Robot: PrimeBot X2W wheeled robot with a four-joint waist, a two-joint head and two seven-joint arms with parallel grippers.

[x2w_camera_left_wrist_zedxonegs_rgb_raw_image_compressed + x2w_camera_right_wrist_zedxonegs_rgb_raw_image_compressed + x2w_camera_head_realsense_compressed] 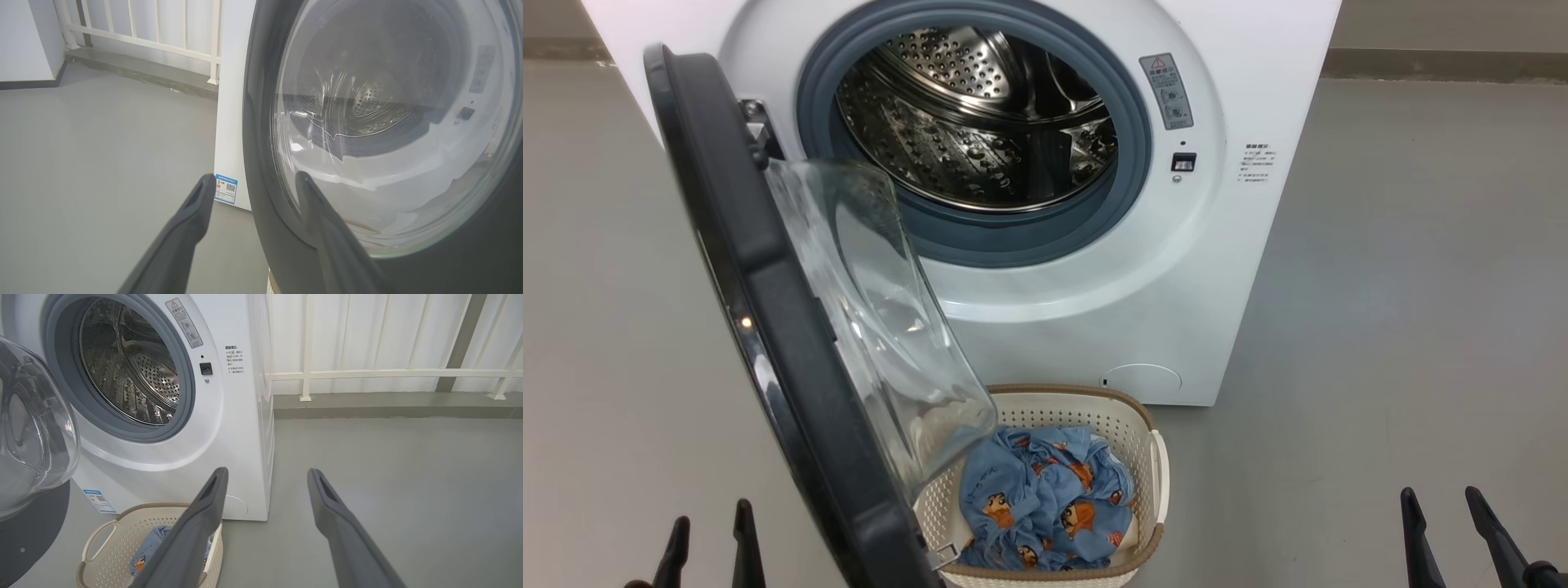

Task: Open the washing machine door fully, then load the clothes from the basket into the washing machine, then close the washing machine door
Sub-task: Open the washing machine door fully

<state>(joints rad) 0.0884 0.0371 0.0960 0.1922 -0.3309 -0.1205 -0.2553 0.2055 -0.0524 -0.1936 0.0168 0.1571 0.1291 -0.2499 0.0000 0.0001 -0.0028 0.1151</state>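
The washer stood at the far side of the grey floor with its mouth uncovered, the steel drum bare inside the grey-blue gasket. The door hung from its hinge on the washer's left and was swung out toward the robot. In the head view it was nearly edge-on, its dark rim running from the upper left down to the bottom edge. Its glass bowl bulged to the right, across part of the way to the mouth.

The basket sat on the floor just in front of the washer's foot, below the mouth. The clothes lay bundled inside it, under the brown rim. In the head view the bowl's lower edge overlapped the basket's far left corner; whether the two touched could not be told.

The left gripper was at the lower left, on the outer side of the door, with its fingers spread and nothing between them. In the left wrist view one fingertip showed against the door's rim and the other against bare floor; contact with the door could not be made out. Open floor stretched away to its left.

The right gripper was at the lower right, its fingers wide apart and empty, over bare floor and clear of the basket's right handle. Right of the washer the floor ran unobstructed to a low kerb carrying a white railing.
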